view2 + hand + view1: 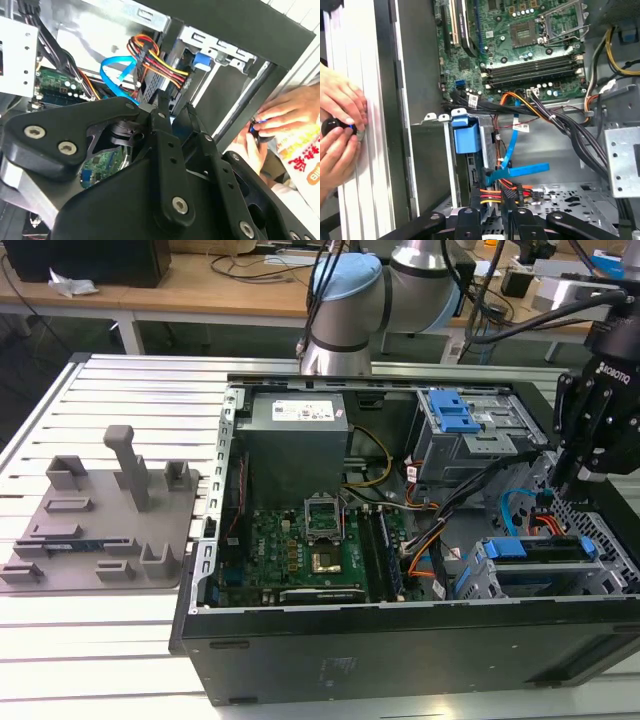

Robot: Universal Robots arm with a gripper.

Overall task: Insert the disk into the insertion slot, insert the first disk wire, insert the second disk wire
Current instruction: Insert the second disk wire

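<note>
The disk, silver in a bright blue caddy, sits inside the insertion slot, a grey perforated cage at the case's corner on the exterior view's right. Its blue tab faces out of the cage mouth. A flat blue wire runs to the disk's end. Beside it is a black plug on a red, yellow and black wire bundle. My gripper hangs over that end, its fingers part open above the plug at the disk.
A grey bay with a blue latch stands behind the slot. The motherboard and power supply lie toward the exterior view's left. A person's hands hold a small black thing just outside the case wall. A grey fixture plate lies on the slatted table.
</note>
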